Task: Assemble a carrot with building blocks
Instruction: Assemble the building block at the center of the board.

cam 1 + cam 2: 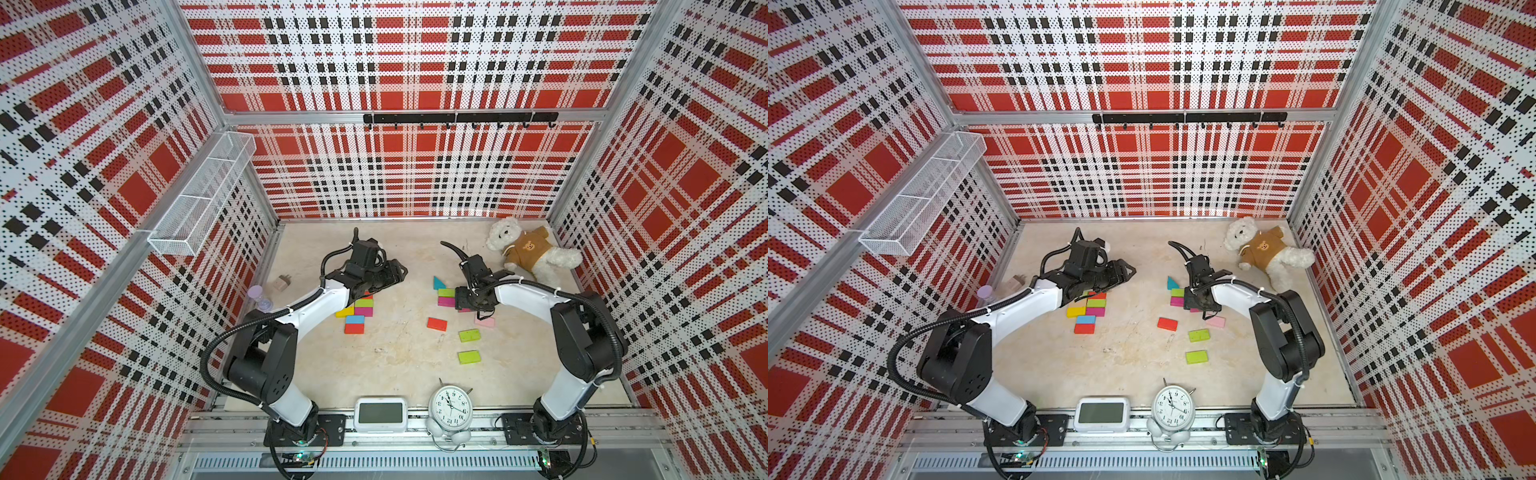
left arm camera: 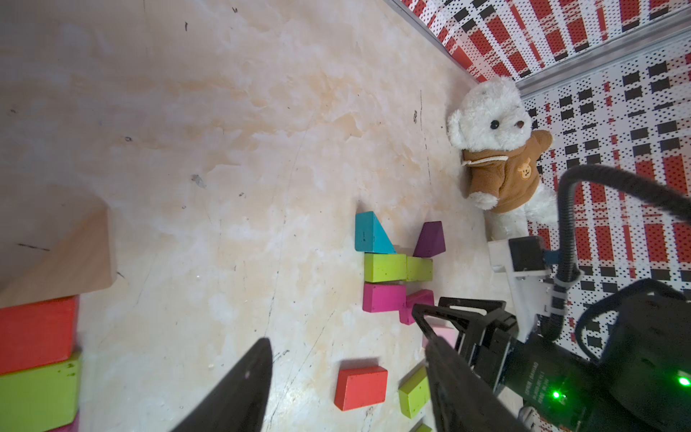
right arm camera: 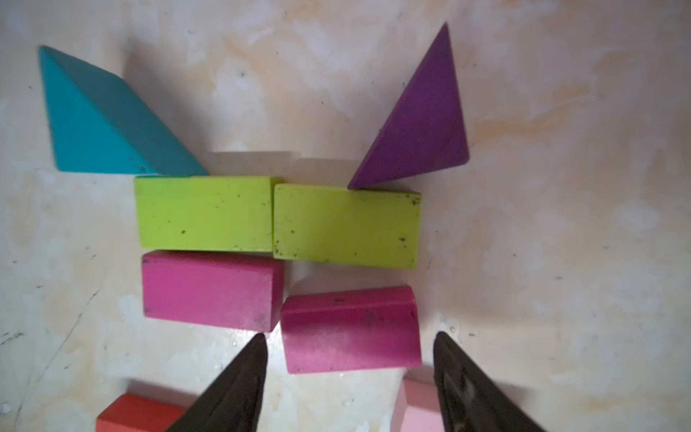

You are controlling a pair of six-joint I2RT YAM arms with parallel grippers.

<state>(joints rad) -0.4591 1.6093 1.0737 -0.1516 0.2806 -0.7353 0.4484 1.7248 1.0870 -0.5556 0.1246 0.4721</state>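
In the right wrist view a teal wedge (image 3: 101, 123) and a purple wedge (image 3: 422, 119) stand above two lime bricks (image 3: 203, 213) laid side by side. Below those lie two magenta bricks (image 3: 209, 290). My right gripper (image 3: 349, 336) is open, its fingertips apart from either end of the skewed second magenta brick (image 3: 349, 318). In both top views it points down over that group (image 1: 471, 305). My left gripper (image 1: 399, 272) hovers open and empty past a cluster of yellow, lime, magenta, blue and red bricks (image 1: 354, 319). Loose red (image 1: 436, 323), pink (image 1: 485, 321) and lime (image 1: 469, 335) bricks lie nearby.
A teddy bear (image 1: 528, 249) lies at the back right corner. An alarm clock (image 1: 451, 407) and a digital clock (image 1: 380, 413) stand at the front edge. A lilac hourglass (image 1: 259, 297) and a beige cube (image 1: 282, 284) sit by the left wall, under a wire basket (image 1: 199, 199).
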